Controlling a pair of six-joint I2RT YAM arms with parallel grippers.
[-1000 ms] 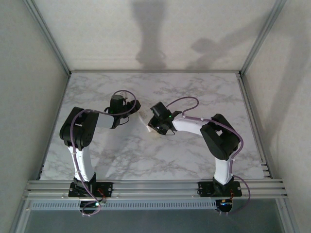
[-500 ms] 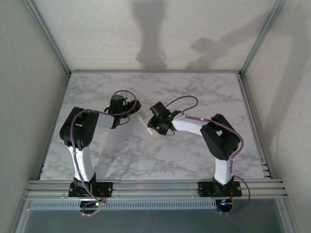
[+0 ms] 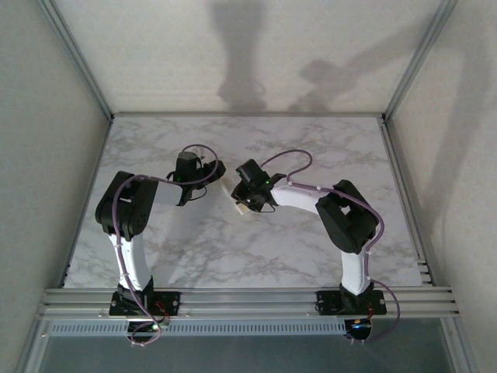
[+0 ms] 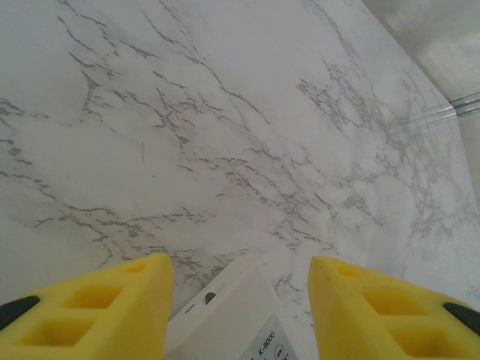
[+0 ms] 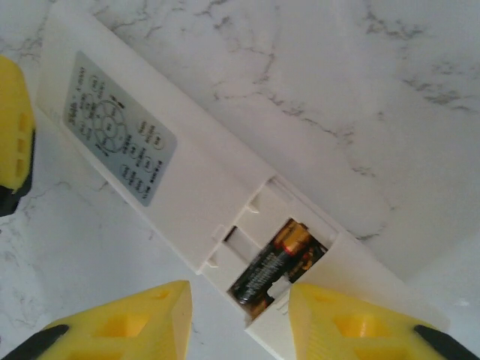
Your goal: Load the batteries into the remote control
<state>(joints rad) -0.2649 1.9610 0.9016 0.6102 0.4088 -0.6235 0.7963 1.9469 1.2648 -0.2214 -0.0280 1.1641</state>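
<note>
remote control (image 5: 196, 196) ×1 on desk (image 4: 225, 112), open compartment (image 5: 238, 240) just ahead of right end effector (image 5: 240, 326), jaws apart | batteries (image 5: 279, 259): 1 visible inside, second unclear | left end effector (image 4: 240, 289) jaws apart, straddling remote's end

Left arm (image 3: 130, 256): rises from its base, elbow folded out to the left, forearm reaching right toward table centre. Left gripper (image 3: 217, 174) low, pointing right; in the left wrist view (image 4: 240, 300) its yellow fingers (image 4: 105, 307) stand wide apart.

Right arm (image 3: 353, 268): elbow bent out to the right, forearm stretched left toward centre. Right gripper (image 3: 245, 199) angled down, tip just beside the left gripper. In the right wrist view (image 5: 240, 315) its jaws are spread.
</note>
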